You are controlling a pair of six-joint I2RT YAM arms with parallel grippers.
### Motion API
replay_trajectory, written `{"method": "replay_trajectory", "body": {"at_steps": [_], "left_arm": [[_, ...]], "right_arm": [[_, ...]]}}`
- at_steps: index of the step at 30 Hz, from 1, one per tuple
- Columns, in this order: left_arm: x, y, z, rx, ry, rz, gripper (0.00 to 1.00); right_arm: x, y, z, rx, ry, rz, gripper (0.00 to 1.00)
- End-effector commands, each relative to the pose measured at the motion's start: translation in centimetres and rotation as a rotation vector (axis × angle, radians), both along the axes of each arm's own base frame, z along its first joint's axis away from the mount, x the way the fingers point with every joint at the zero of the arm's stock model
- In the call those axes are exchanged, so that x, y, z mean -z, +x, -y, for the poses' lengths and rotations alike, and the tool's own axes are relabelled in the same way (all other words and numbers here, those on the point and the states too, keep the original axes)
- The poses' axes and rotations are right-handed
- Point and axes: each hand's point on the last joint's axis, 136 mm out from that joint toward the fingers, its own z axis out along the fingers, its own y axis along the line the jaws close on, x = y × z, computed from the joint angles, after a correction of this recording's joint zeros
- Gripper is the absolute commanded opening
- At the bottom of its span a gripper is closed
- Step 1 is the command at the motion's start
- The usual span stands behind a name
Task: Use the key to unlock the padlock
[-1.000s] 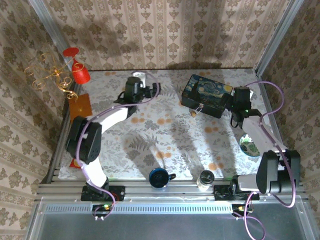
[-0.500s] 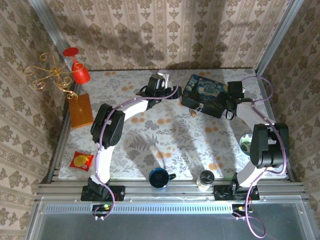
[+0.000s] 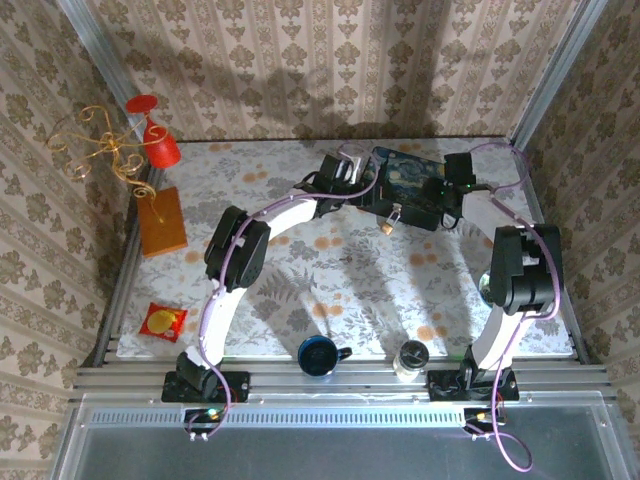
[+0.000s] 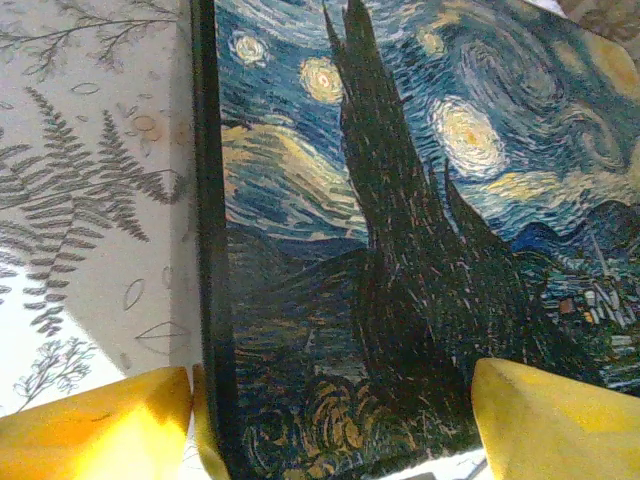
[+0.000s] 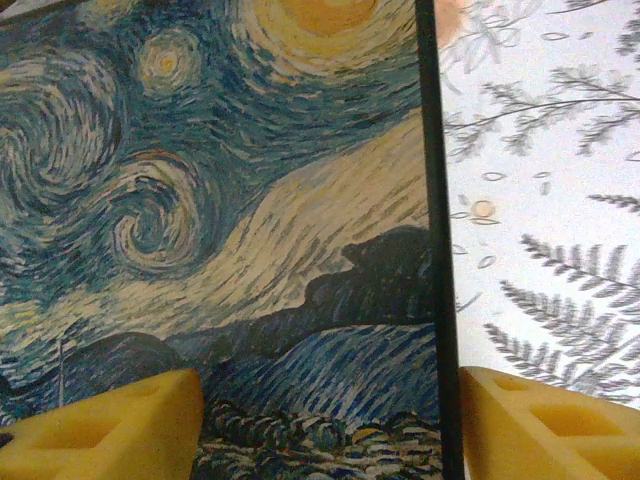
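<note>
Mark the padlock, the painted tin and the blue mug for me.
padlock [image 3: 387, 226], top external view, brassy body.
painted tin [image 3: 405, 173], top external view, middle of lid.
blue mug [image 3: 318, 355], top external view, its inside.

Tin [image 3: 405, 182] sits at the far side, right of centre, hemmed by the left gripper [image 3: 346, 180] at its left end and the right gripper [image 3: 452, 192] at its right. Padlock [image 3: 388, 223] on its near side faces bare cloth, with an open approach from mid-table. Cup [image 3: 318, 355] and jar [image 3: 411, 358] line the near edge.

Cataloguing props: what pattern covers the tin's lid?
The tin lid: swirly blue-and-yellow night sky; left wrist view.
</note>
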Motion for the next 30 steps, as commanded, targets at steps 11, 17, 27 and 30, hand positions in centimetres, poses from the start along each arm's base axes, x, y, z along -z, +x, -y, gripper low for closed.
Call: {"method": "replay_trajectory", "body": {"at_steps": [11, 17, 27, 30], "left_arm": [[1.3, -0.7, -6.6, -0.17, 0.126, 0.013, 0.61], [1.0, -2.5, -10.0, -0.233, 0.151, 0.036, 0.6], [0.7, -7.4, -16.1, -0.368, 0.174, 0.048, 0.59], [1.0, -9.2, -17.9, -0.42, 0.18, 0.045, 0.59]], "right_arm": [[2.6, 1.4, -11.3, -0.307, 0.005, -0.074, 0.64], [3.0, 1.8, -17.0, -0.421, 0.006, -0.08, 0.63], [3.7, 1.4, -25.5, -0.594, -0.006, -0.097, 0.63], [3.7, 1.0, -27.4, -0.638, -0.005, -0.101, 0.63]]}}
